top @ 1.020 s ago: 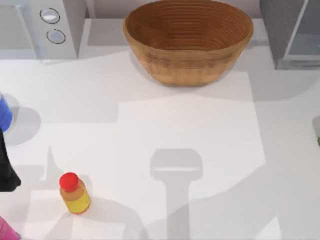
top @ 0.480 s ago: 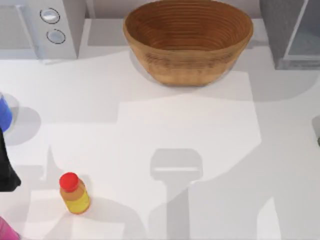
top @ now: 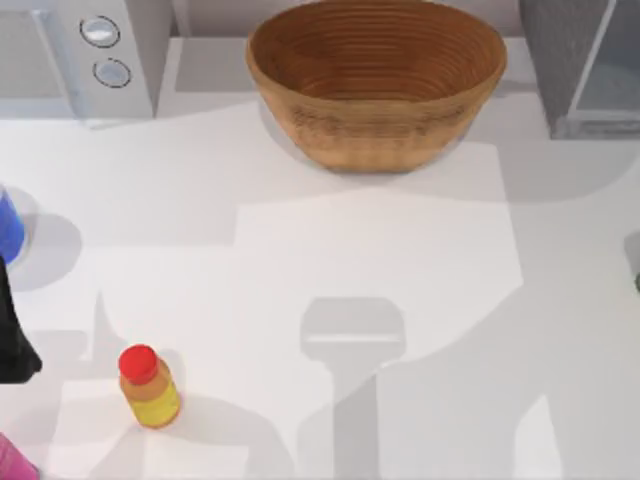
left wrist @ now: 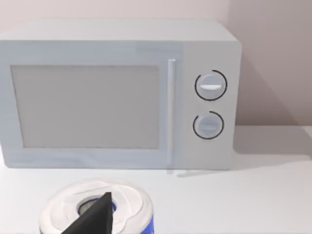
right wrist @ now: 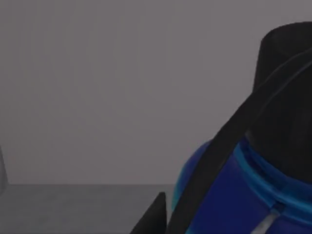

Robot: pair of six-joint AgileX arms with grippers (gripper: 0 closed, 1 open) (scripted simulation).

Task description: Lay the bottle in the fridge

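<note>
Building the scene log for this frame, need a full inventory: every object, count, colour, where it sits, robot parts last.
bottle: 1, cyan and blue body, black cap and strap, close in front of the right wrist camera.
fridge: 1, grey with pale door panel, table's back right corner.
microwave: 1, light grey, two round dials, back left corner.
basket: 1, brown woven, back centre.
yellow bottle: 1, yellow-orange with red cap, upright, front left.
blue container: 1, blue with white top, left edge.
pink object: 1, pink, front left corner, cut off by the frame.
table: 1, white.
left gripper: 1 dark fingertip in the left wrist view, over the blue container.
right gripper: 1 dark fingertip, beside the bottle.
</note>
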